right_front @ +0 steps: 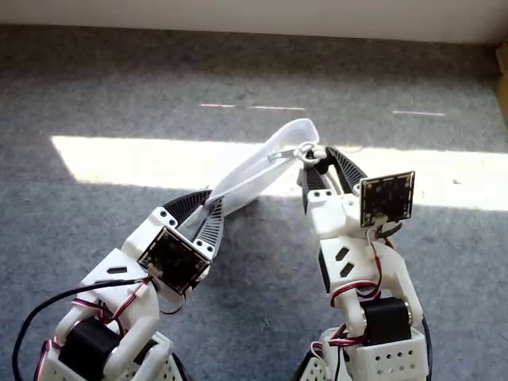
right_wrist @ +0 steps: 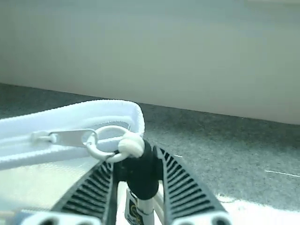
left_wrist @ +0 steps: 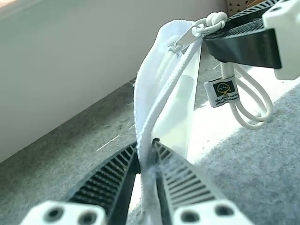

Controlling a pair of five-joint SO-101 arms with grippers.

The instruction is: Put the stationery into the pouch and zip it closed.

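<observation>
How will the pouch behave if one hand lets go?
Likely floppy: the pouch hangs as a thin band stretched between left hand and right hand. Probably light: one clamped edge and its cord hold it up. That thin cord may slip.

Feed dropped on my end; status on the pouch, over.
Left gripper shut on pouch end. Right gripper shut on zipper cord. Pouch stretched between them, slider near right gripper.

- We see the pouch (right_front: 254, 176), white and translucent, held up and stretched slantwise between the two grippers.
- One end of it is pinched in the closed jaws of the left gripper (left_wrist: 147, 146).
- Its metal zipper pull (right_wrist: 70, 138) sits near the other end, pointing toward the right gripper (right_wrist: 138, 157).
- A knotted white cord loop (right_wrist: 123, 146) runs through the pull and is clamped by the right gripper. A small tag (left_wrist: 222, 93) hangs from it.
</observation>
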